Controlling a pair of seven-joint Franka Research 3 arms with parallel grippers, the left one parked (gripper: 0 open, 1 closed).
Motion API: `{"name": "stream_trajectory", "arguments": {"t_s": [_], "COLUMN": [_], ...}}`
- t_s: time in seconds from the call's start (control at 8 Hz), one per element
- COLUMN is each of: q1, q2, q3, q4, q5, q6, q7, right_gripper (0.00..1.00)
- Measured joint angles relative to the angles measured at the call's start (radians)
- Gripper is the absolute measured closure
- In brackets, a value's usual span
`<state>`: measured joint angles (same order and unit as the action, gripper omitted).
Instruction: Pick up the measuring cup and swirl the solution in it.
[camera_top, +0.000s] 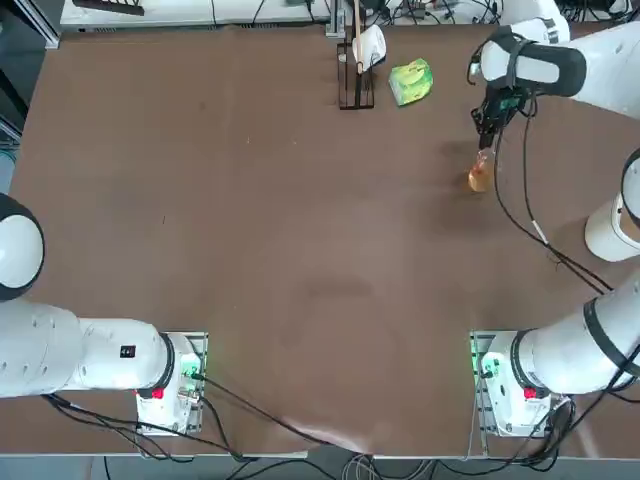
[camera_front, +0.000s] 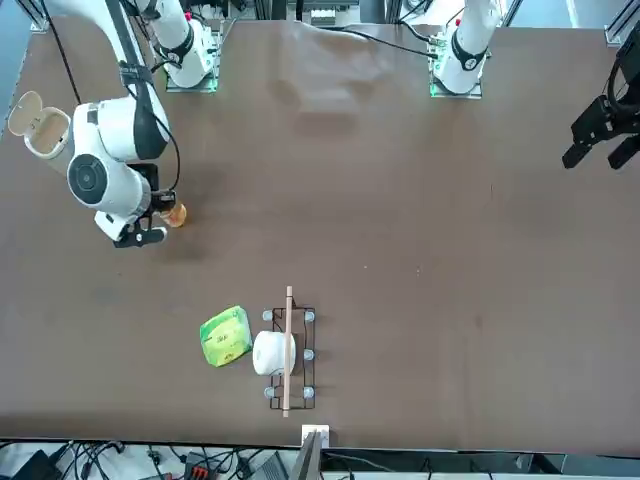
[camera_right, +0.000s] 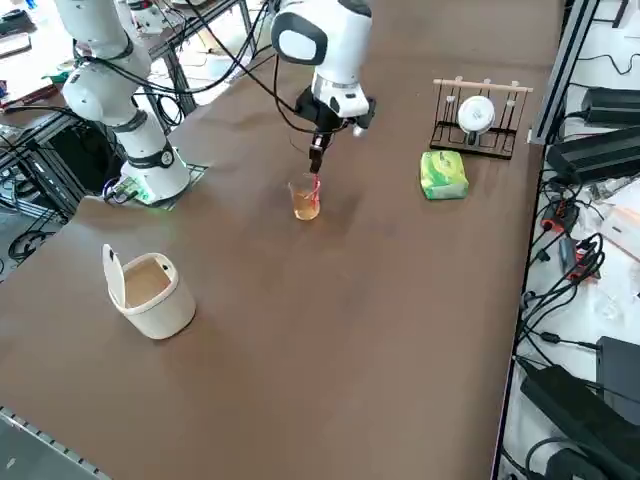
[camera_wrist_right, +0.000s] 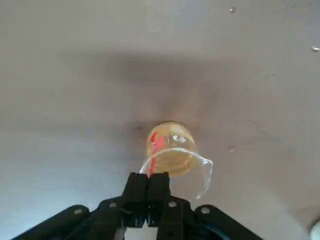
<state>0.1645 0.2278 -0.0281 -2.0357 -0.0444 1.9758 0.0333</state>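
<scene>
Pinched at the rim — ready to swirl

Right gripper (camera_wrist_right: 148, 182) clamped on the rim of the measuring cup (camera_right: 305, 198), fingers nearly together over the glass wall. Cup directly below the gripper, upright, right half of the table (camera_top: 300, 250), toward the far edge; orange solution (camera_wrist_right: 170, 155) low inside — whether lifted or resting, impossible to tell.

The small clear measuring cup (camera_right: 306, 198), upright, holds orange solution (camera_wrist_right: 170, 150), its rim pinched between the fingers (camera_wrist_right: 148, 186).

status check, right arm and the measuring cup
Right gripper shut on measuring cup rim. Orange solution inside. White cup and green pack close together.
</scene>
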Motion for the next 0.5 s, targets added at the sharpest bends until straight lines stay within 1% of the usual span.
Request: {"name": "stream_trajectory", "arguments": {"t_s": [0.25, 0.5], "q1": [-0.002, -0.013], "q2": [0.0, -0.001], "q3": [0.0, -0.002], "q4": [-0.011, -0.016], "q5": [0.003, 0.002], "q6": [-0.028, -0.07], "q7": [-0.001, -0.045], "right_gripper": [0.98, 0.98]}}
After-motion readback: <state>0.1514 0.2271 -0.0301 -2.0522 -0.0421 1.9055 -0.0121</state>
